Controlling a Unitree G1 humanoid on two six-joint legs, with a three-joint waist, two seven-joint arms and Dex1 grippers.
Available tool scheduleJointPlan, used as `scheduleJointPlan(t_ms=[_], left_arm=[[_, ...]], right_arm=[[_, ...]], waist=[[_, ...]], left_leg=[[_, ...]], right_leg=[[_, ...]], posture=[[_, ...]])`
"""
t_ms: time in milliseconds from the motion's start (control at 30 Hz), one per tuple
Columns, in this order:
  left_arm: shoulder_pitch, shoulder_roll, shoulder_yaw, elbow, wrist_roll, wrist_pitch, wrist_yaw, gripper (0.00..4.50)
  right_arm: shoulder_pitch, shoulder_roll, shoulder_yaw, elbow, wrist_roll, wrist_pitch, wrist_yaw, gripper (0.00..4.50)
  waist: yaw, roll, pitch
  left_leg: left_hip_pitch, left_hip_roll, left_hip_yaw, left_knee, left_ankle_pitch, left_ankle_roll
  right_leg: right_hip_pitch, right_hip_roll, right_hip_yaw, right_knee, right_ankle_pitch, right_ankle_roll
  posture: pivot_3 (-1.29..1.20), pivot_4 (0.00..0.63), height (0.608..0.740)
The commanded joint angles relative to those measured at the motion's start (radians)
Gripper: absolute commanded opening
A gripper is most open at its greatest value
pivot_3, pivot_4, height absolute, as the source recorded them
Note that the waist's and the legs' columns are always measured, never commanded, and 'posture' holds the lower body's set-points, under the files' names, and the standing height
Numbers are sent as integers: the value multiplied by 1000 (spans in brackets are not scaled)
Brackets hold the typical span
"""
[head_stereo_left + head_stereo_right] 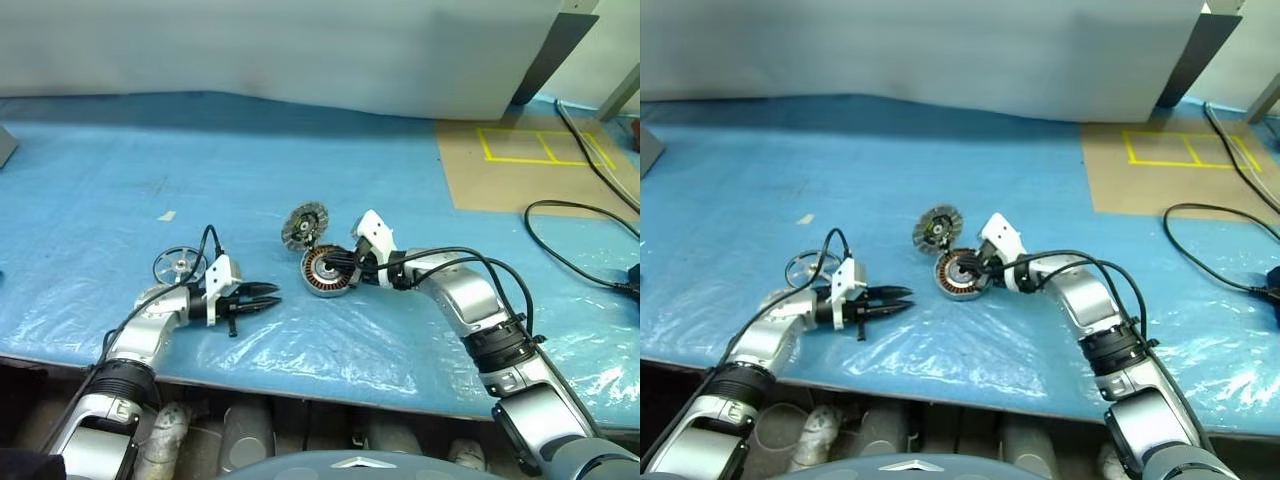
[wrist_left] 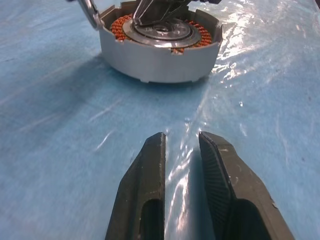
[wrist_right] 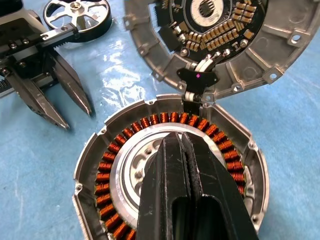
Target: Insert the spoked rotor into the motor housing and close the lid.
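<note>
Nearest the robot, on the blue desk (image 1: 420,180), the left hand (image 1: 268,297) lies low and points sideways toward the middle. Its two fingers are a little apart and hold nothing.

Just behind that arm sits the spoked rotor (image 1: 179,265), flat on the desk. It lies beside and behind the left wrist, not in front of the fingers, so I think this hand must pull back and turn to reach it. The left hand is much nearer to it than the right one.

Farther toward the middle is the motor housing (image 1: 325,270), open side up, its orange windings showing. The right hand (image 3: 181,150) has its fingers pressed tight together, with the tips resting down in the housing's middle, gripping nothing I can see.

Just past the housing, the lid (image 1: 305,226) stands tipped open, joined to the housing's far edge by a small hinge (image 3: 196,92)
</note>
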Motion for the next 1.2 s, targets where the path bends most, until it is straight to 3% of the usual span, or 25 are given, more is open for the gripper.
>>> scheduleJointPlan(t_ms=[33, 133, 200, 300, 400, 500, 700, 800, 933, 1033, 1167, 1200], left_arm=[[-25, 4, 25, 109, 9, -68, -34, 1084], [-50, -5, 30, 191, 21, -118, -51, 1084], [-41, -6, 24, 112, 11, -80, -42, 1084], [-28, -10, 21, 60, 8, -56, -35, 1084], [4, -14, 18, 21, 13, -50, -20, 1084], [12, -13, 19, 7, 14, -43, -13, 1084], [12, -21, 26, 2, 2, -36, -19, 1084], [8, -35, 42, -2, -25, -44, -26, 1084], [-6, -47, 61, 11, -36, -66, -31, 1084], [-12, -49, 65, 22, -34, -75, -35, 1084], [-14, -50, 65, 35, -29, -83, -38, 1084], [-14, -50, 65, 40, -27, -85, -39, 1084]], right_arm=[[-3, 34, -79, -27, 88, 64, 0, 26], [-22, 64, -135, -73, 168, 113, 10, 26], [-38, 79, -153, -98, 203, 133, 14, 26], [-23, 44, -68, -112, 134, 106, 40, 26], [2, -11, 74, 3, -48, 17, 1, 26], [12, -35, 94, 78, -100, -26, -12, 26], [14, 4, -44, -32, 76, 47, 23, 26], [-3, 30, -120, -90, 182, 105, 33, 26], [-13, 35, -138, -117, 204, 127, 30, 26], [-4, 19, -96, -92, 150, 110, 23, 26], [39, -100, 132, 36, -134, -33, -1, 26], [51, -110, 140, 50, -145, -50, 3, 26]], waist=[[1, 0, 0], [2, 0, 0], [2, 1, 0], [2, 1, 0], [4, 0, 0], [2, 2, -1], [12, 1, -1], [15, 2, -1], [22, 2, -1], [23, 1, -1], [22, 2, -1], [21, 1, -2]], left_leg=[[0, 0, 0, 0, 0, 0], [0, 0, 0, -1, 0, 0], [0, 0, 1, -2, 0, 0], [-2, 1, 1, -3, 2, -3], [-4, 0, 2, -4, 2, -4], [-5, 0, 2, -5, 2, -5], [1, -2, 2, -5, -1, -1], [0, -3, 2, -5, -1, 0], [-6, -1, 3, -6, 1, -4], [-13, 0, 3, -6, 2, -4], [-14, 1, 3, -6, 2, -5], [-13, 0, 3, -6, 2, -5]], right_leg=[[0, 0, 0, 0, 0, 0], [-1, -1, -1, 1, 1, -1], [-2, 0, -1, 1, 4, -6], [-5, 0, -2, 1, 4, -7], [-6, -1, -2, -1, 3, -7], [-7, -1, -2, -1, 2, -7], [-1, -4, -2, -1, -2, 0], [-2, -5, -2, -1, 0, -4], [-9, -3, -2, -1, 1, -6], [-16, -1, -3, 1, 2, -6], [-16, -1, -4, 1, 2, -6], [-16, -1, -4, 1, 2, -6]], posture=[[0, 150, 740], [0, 150, 740], [0, 150, 740], [0, 150, 740], [0, 150, 740], [0, 150, 740], [0, 150, 740], [0, 150, 740], [0, 150, 740], [0, 150, 740], [0, 150, 740], [0, 150, 740]])
